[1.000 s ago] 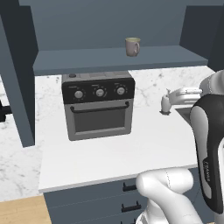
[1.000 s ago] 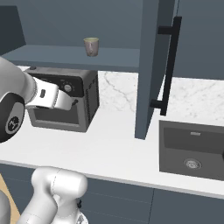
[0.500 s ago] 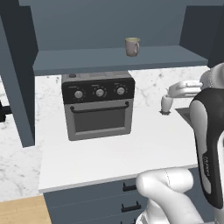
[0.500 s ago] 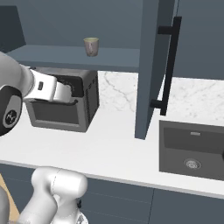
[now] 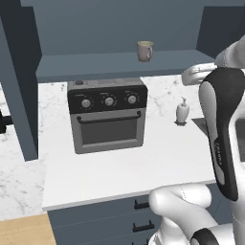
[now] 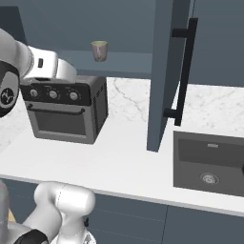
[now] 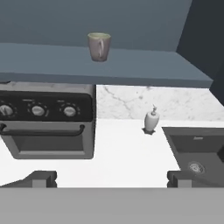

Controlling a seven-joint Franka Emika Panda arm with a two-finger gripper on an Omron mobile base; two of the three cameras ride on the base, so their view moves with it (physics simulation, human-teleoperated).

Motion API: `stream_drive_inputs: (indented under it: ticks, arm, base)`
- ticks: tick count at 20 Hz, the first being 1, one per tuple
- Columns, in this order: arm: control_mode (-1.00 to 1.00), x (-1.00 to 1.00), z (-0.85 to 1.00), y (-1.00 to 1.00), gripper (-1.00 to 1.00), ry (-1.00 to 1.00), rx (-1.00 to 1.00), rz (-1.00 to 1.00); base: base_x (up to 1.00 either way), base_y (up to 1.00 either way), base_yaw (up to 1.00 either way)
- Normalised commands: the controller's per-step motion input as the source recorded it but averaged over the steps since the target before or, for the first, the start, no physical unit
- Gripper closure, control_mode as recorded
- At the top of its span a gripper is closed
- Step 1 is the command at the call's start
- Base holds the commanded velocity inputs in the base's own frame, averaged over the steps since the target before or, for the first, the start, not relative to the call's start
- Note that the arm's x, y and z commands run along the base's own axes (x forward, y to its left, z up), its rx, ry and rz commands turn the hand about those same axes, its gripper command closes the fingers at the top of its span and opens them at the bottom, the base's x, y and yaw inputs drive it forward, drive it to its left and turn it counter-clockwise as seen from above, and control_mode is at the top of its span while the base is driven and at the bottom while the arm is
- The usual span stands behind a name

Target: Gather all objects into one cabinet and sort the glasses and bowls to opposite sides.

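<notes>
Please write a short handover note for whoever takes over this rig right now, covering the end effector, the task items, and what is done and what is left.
End effector: open and empty, finger tips apart above the white counter, facing the open cabinet.
Items: one beige mug stands upright on the bottom shelf of the slate-blue cabinet, above the toaster oven. The cabinet door is open.
Done: door open, one mug inside.
Left: bring the bowl and the other cups, out of frame here, into this cabinet, with cups on one side and the bowl opposite.

mug (image 5: 144, 50): grey-brown, pale green rim
cabinet (image 6: 167, 71): slate-blue, black bar handle
toaster oven (image 5: 107, 121): grey, black panel
counter (image 5: 143, 167): white, grey-veined marble backsplash
sink (image 6: 209, 162): dark grey
soap dispenser (image 7: 151, 120): white
</notes>
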Motion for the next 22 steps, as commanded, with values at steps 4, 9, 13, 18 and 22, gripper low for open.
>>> stream_drive_inputs:
  ticks: [4, 9, 13, 18, 22]
  arm:
    - [-1.0, 0.8, 0.0, 0.0, -1.0, 0.0, 0.0, -0.01]
    - [-1.0, 0.6, -0.06, 0.0, -1.0, -0.1, 0.14, -0.01]
    - [-1.0, 0.43, 0.19, 0.0, -1.0, -0.29, 0.06, 0.0]
    - [-1.0, 0.43, 0.01, 0.09, -1.0, -0.07, 0.0, 0.0]
    - [-1.0, 0.77, -0.1, 0.06, -1.0, 0.09, 0.0, 0.0]
  base:
    - [0.0, 0.0, 0.0]
    - [0.0, 0.0, 0.0]
    - [0.0, 0.0, 0.0]
    - [0.0, 0.0, 0.0]
    - [0.0, 0.0, 0.0]
